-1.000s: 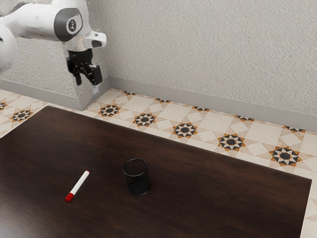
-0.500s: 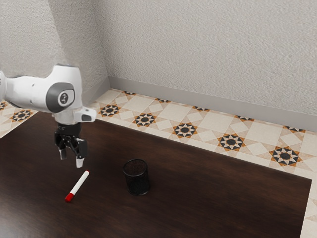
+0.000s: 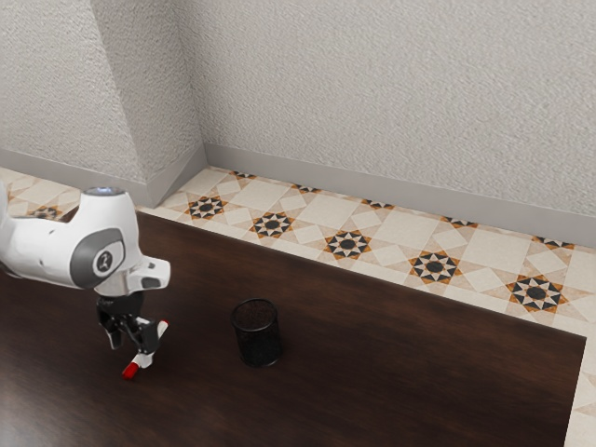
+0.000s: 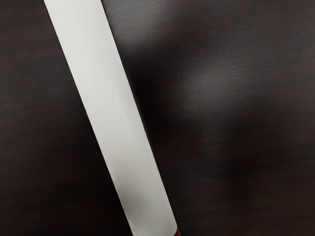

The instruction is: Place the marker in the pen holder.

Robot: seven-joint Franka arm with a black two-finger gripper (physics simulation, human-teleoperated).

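I have the claw (image 3: 131, 353) down low over the worktop (image 3: 419, 372), its fingers parted, one to either side of the marker (image 3: 138, 360). I see no grip on it; whether either finger touches it, I can't tell. In my wrist view the white barrel runs aslant just under the hand, with a sliver of red at one end. The marker lies flat on the worktop, red cap (image 3: 130, 371) away from the far edge, the other end angled toward that edge. Beside it, apart, on the exterior view's right, the black mesh pen holder (image 3: 257, 333) stands upright, between the marker and the worktop's corner at the exterior view's right. Beyond the far edge I see patterned floor tiles (image 3: 347, 245) and a pale textured wall (image 3: 391, 93).
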